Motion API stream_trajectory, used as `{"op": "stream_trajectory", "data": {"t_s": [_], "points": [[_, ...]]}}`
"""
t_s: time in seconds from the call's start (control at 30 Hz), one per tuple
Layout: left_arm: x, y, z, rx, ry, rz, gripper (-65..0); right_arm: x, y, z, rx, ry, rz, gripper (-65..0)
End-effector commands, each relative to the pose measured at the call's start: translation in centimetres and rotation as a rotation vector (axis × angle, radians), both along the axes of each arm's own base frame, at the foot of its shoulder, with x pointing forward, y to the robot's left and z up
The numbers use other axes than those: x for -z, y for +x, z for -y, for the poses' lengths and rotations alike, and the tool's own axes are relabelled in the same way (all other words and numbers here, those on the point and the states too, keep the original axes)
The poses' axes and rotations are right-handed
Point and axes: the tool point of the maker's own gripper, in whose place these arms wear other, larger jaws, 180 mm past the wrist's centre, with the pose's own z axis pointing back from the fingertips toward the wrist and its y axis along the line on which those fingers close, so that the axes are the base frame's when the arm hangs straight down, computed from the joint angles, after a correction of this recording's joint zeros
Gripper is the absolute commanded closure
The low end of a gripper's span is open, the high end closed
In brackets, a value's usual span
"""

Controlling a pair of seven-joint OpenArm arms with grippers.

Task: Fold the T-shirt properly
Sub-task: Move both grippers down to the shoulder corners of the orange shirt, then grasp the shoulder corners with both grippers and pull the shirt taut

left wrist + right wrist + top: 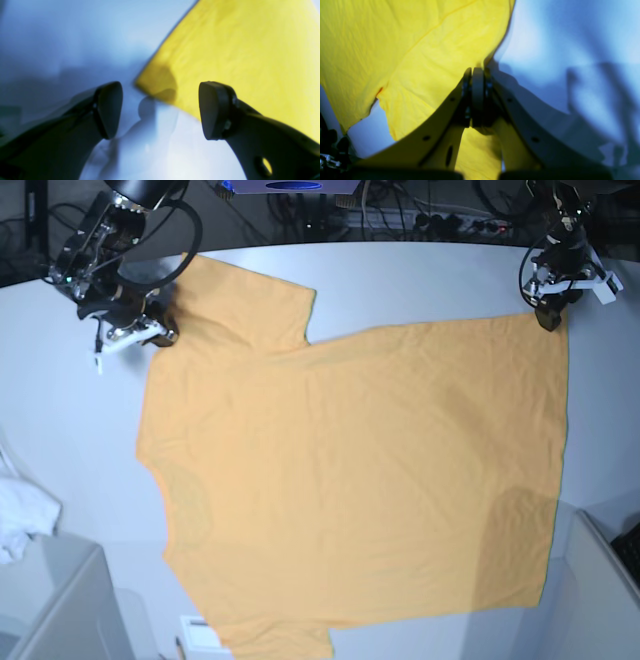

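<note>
1. The table (420,280) carries the T-shirt (360,480) spread flat across most of it, ready for a first fold
2. At ten o'clock, the right gripper (476,75) has its jaws pressed together, pinching the shirt's edge by the sleeve, likely to lift it
3. At two o'clock, the left gripper (160,110) stands spread over the hem corner, holding nothing, probably lining up its own pinch
</note>
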Motion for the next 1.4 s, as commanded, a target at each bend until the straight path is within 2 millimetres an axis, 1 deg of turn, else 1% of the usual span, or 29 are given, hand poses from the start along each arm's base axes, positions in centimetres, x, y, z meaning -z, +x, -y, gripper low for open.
{"op": "stream_trajectory", "data": {"t_s": [0.0, 0.13, 0.23, 0.37, 0.4, 0.43, 0.5, 0.7, 0.8, 0.83, 0.87, 0.97, 1.03, 1.13, 1.17, 1.23, 1.3, 1.37], "points": [[0.5, 0.1, 0.5, 0.018, -0.024, -0.016, -45.6, -0.1, -0.1, 0.4, -0.007, -0.018, -0.012, 0.0], [2.0, 0.5, 1.1, 0.016, -0.075, -0.04, -45.6, -0.1, -0.1, 0.4, -0.007, -0.018, -0.012, 0.0], [3.6, 0.6, 1.8, 0.019, -0.138, -0.081, -45.4, -0.1, -0.2, 0.6, 0.0, -0.019, -0.012, 0.0], [4.2, 0.6, 1.9, 0.011, -0.152, -0.089, -45.4, -0.1, -0.2, 0.6, 0.0, -0.019, -0.012, 0.0], [4.1, 0.6, 1.9, 0.012, -0.151, -0.088, -44.9, -0.1, -0.2, 0.6, 0.0, -0.019, -0.012, 0.0], [4.1, 0.6, 1.9, 0.012, -0.151, -0.088, -43.1, -0.1, -0.2, 0.6, 0.0, -0.019, -0.012, 0.0], [4.1, 0.6, 1.9, 0.012, -0.151, -0.088, -35.1, -0.1, -0.2, 0.7, 0.003, -0.02, -0.011, 0.0], [4.1, 0.6, 2.1, 0.024, -0.149, -0.094, 0.0, -0.1, -0.2, 0.8, 0.007, -0.023, -0.009, 0.0], [3.4, 1.0, 1.8, 0.046, -0.12, -0.092, 0.0, -0.2, -0.1, 0.9, 0.009, -0.028, -0.004, 0.0], [3.2, 1.4, 2.1, 0.07, -0.107, -0.094, 0.0, -0.2, -0.5, 1.1, 0.018, -0.028, -0.007, 0.0], [3.3, 1.2, 2.8, 0.104, -0.099, -0.117, 0.0, -0.5, -0.7, 1.8, 0.036, -0.039, -0.001, 0.0], [2.3, 1.2, 3.7, 0.175, -0.057, -0.139, 0.0, -0.7, -1.5, 3.2, 0.076, -0.057, -0.009, 0.0], [1.8, 1.2, 3.7, 0.184, -0.047, -0.134, 0.0, -0.4, -2.5, 3.9, 0.098, -0.064, -0.025, 0.0], [1.7, 1.0, 3.7, 0.188, -0.041, -0.138, 0.0, -0.2, -3.5, 4.5, 0.115, -0.073, -0.044, 0.0], [1.8, 0.6, 3.6, 0.189, -0.041, -0.149, 0.0, 0.0, -4.2, 4.8, 0.119, -0.077, -0.057, 0.0], [1.9, 0.1, 3.7, 0.194, -0.039, -0.16, 0.0, 0.0, -4.9, 5.3, 0.119, -0.091, -0.068, 0.0], [1.6, -0.6, 3.6, 0.201, -0.026, -0.171, 0.0, -0.1, -5.6, 5.4, 0.12, -0.1, -0.075, 0.0], [0.9, -1.5, 3.7, 0.214, -0.007, -0.18, 0.0, -0.6, -6.2, 5.6, 0.115, -0.125, -0.073, 0.0]]}}
